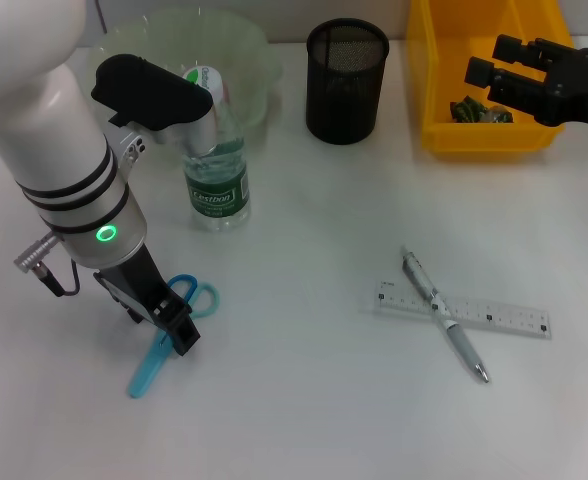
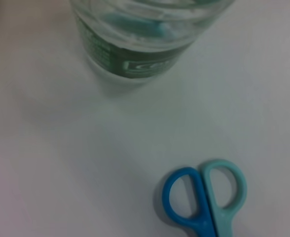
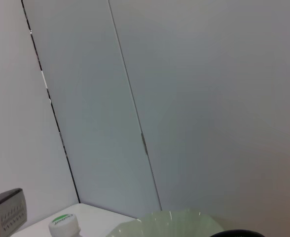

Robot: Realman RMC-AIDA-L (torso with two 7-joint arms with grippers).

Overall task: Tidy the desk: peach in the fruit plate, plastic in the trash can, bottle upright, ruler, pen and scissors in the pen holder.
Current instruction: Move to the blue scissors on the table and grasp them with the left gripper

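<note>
The table (image 1: pixel 304 400) is smooth, matt white. The bottle (image 1: pixel 217 180) is clear, glossy plastic with a printed green label. The scissors (image 1: pixel 174 330) have smooth blue plastic handles. The pen holder (image 1: pixel 346 82) is black mesh metal; the ruler (image 1: pixel 464 309) is transparent plastic; the pen (image 1: pixel 444 315) looks silvery and shiny.

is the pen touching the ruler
Touching. The head view shows the pen lying diagonally across the ruler, resting on top where the two cross.
</note>
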